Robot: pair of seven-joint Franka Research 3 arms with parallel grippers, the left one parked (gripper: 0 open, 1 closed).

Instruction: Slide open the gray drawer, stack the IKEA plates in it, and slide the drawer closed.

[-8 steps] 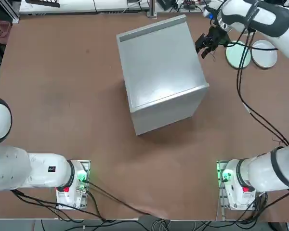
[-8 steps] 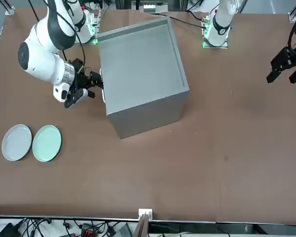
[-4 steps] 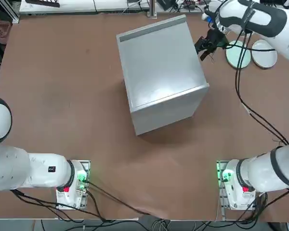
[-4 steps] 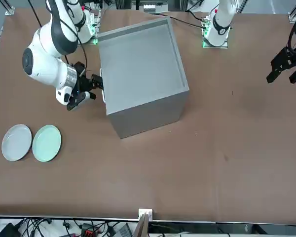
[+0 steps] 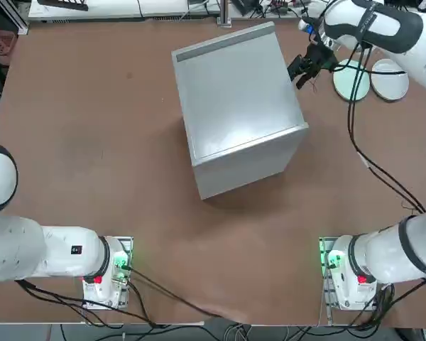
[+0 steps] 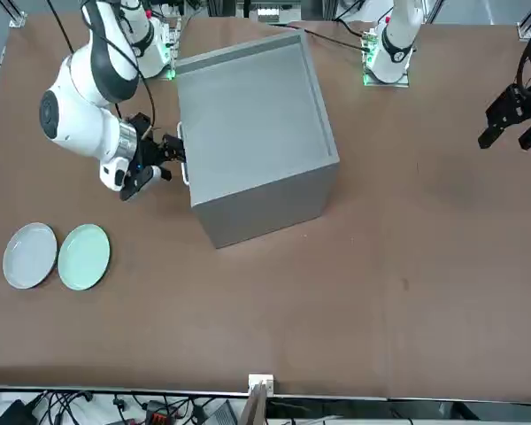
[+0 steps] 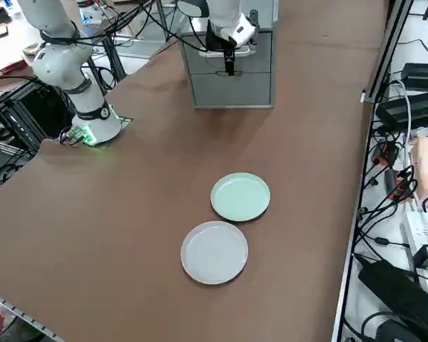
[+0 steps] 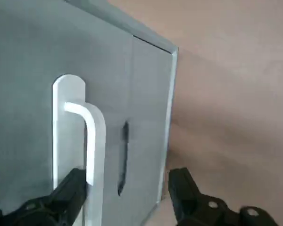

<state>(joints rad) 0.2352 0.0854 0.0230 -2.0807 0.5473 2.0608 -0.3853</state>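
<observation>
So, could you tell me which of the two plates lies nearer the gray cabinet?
The pale green plate: it lies between the white plate and the cabinet, where the open right gripper sits at the handle.

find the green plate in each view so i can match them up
Top: green plate upper right, left of the white plate.
Front: lower left, right of the white plate.
Right side: centre, above the white plate.
Right wrist: not in it.
Shared landmark: the gray cabinet, with the open right gripper between it and the plates.
</observation>
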